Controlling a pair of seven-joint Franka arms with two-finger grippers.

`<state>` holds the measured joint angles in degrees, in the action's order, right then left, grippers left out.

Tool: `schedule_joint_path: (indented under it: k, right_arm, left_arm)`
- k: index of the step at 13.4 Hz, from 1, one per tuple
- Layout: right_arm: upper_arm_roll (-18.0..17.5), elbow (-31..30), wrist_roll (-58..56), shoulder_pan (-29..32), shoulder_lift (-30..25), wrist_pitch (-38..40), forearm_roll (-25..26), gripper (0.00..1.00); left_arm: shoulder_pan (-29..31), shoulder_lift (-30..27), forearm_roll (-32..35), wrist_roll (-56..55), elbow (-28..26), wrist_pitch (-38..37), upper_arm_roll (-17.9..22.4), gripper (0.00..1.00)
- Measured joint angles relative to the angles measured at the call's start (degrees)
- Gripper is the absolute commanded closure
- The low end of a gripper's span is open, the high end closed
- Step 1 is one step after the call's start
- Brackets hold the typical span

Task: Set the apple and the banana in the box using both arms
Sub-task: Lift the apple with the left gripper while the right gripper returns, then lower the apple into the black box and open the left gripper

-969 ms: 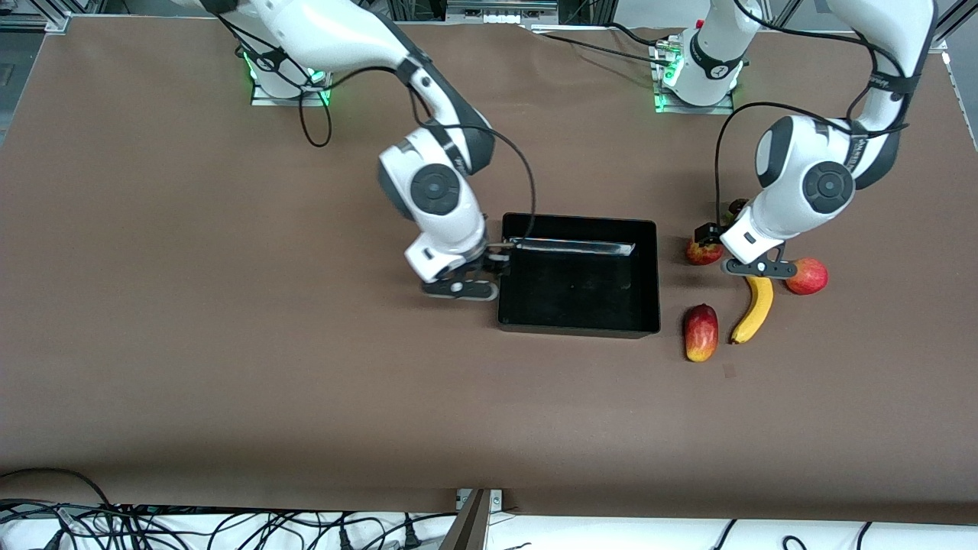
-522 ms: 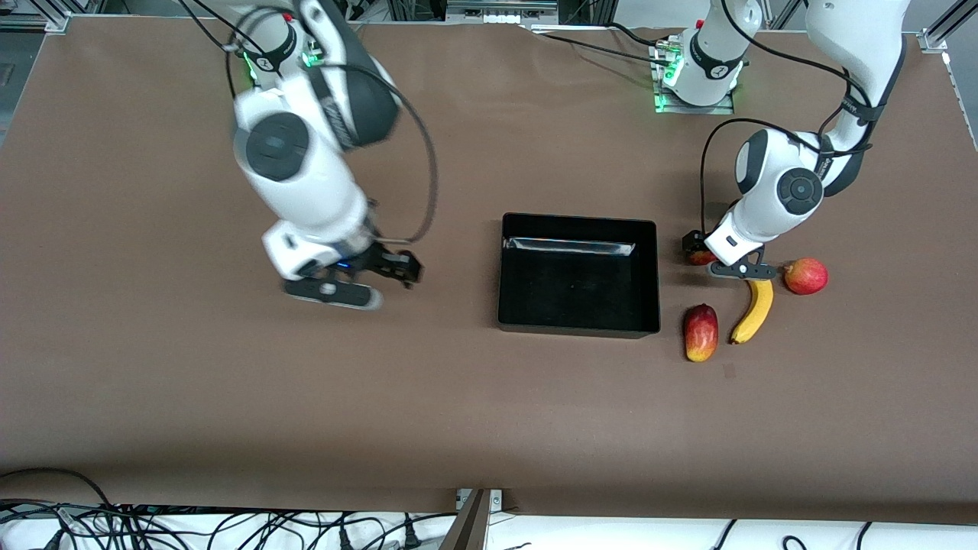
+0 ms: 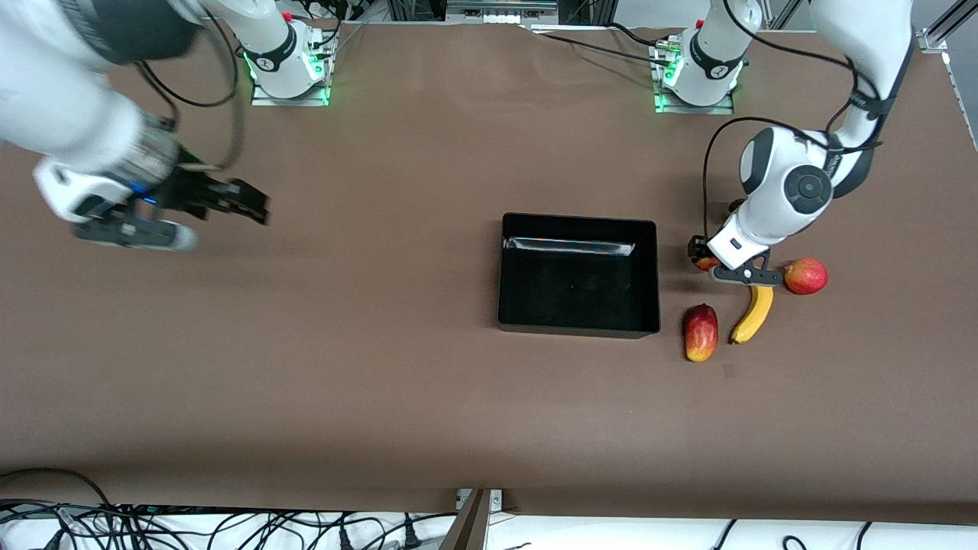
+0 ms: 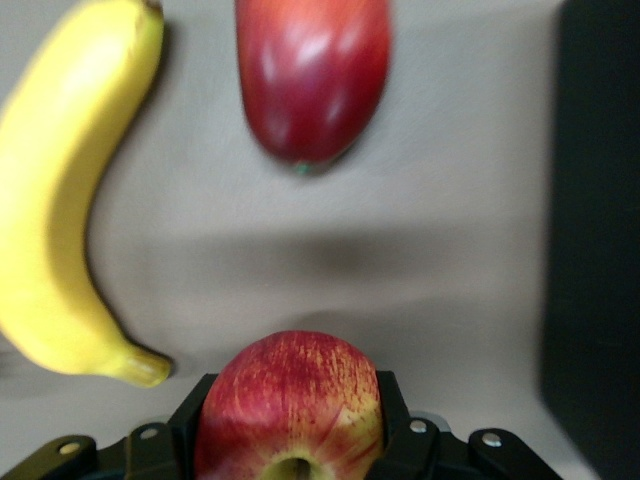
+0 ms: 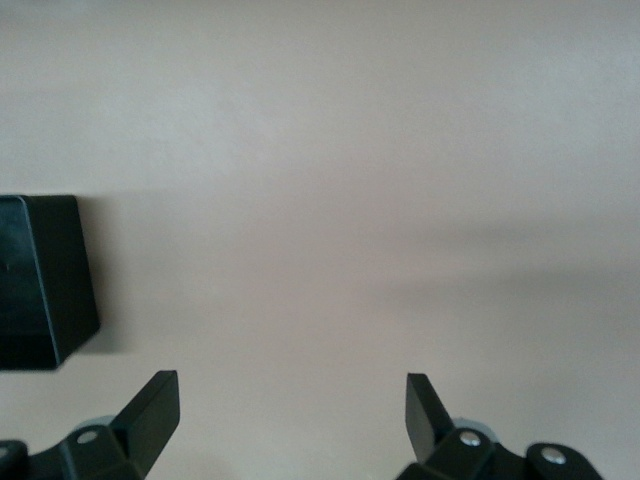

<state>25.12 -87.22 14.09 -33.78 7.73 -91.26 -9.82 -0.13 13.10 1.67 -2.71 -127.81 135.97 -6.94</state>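
The apple (image 4: 290, 400), red with yellow streaks, is held just above the table between the fingers (image 4: 390, 400) of my left gripper (image 4: 290, 405), which press on both its sides. From the front the left gripper (image 3: 707, 261) hides most of the apple (image 3: 702, 264). The banana (image 3: 752, 313) lies just nearer the camera than the apple, and its tip (image 4: 140, 365) is close to the fingers. The black box (image 3: 578, 221) stands beside them with nothing in it. My right gripper (image 3: 244, 202) is open in the air at the right arm's end of the table, with nothing between its fingers (image 5: 160, 405).
A red-yellow mango-like fruit (image 3: 701, 332) lies between the box and the banana, nearer the camera. A smooth red round fruit (image 3: 805, 276) sits beside the banana's upper end. One corner of the box (image 5: 40, 280) shows in the right wrist view.
My right arm has swung away from the box's edge toward its own end of the table. My left gripper has come down over the apple and closed on it.
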Motion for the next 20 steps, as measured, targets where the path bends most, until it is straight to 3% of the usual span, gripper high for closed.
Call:
schedule_joint_path:
  k: [3, 6, 8, 10, 13, 18, 20]
  right_arm:
    - [-5.8, -6.8, -5.5, 10.1, -6.2, 0.0, 2.0, 0.00]
    - [-18.6, -10.4, -6.9, 23.2, -9.7, -0.1, 5.3, 0.00]
    - [-22.5, -10.9, -6.9, 26.5, -10.4, -0.2, 6.7, 0.00]
    - [-23.1, -10.9, -6.9, 26.8, -10.5, -0.5, 7.5, 0.00]
    - [-23.1, -10.6, -7.0, 26.9, -10.5, -1.0, 8.1, 0.00]
    - [-23.1, -8.4, -7.0, 27.0, -9.5, -1.7, 8.2, 0.00]
    - [-23.1, -7.4, -7.0, 27.1, -8.4, -2.2, 8.7, 0.00]
  left_arm:
    - [-0.3, -1.0, -0.6, -3.2, 13.3, -16.8, -4.4, 0.92]
    - [-1.0, 1.8, -2.8, -16.5, 16.4, -18.4, -11.1, 0.90]
    - [-2.1, 5.8, -2.9, -21.5, 16.4, -15.6, -13.4, 0.90]
    - [-3.5, 10.0, -2.9, -22.8, 16.3, -12.1, -13.6, 0.81]
    - [-4.6, 14.8, -2.3, -23.1, 14.8, -5.8, -13.6, 0.00]
    - [-4.8, 14.9, -1.9, -25.9, 13.8, -2.8, -13.5, 0.00]
    - [-3.6, 11.1, -1.8, -25.7, 16.1, -8.9, -12.9, 0.00]
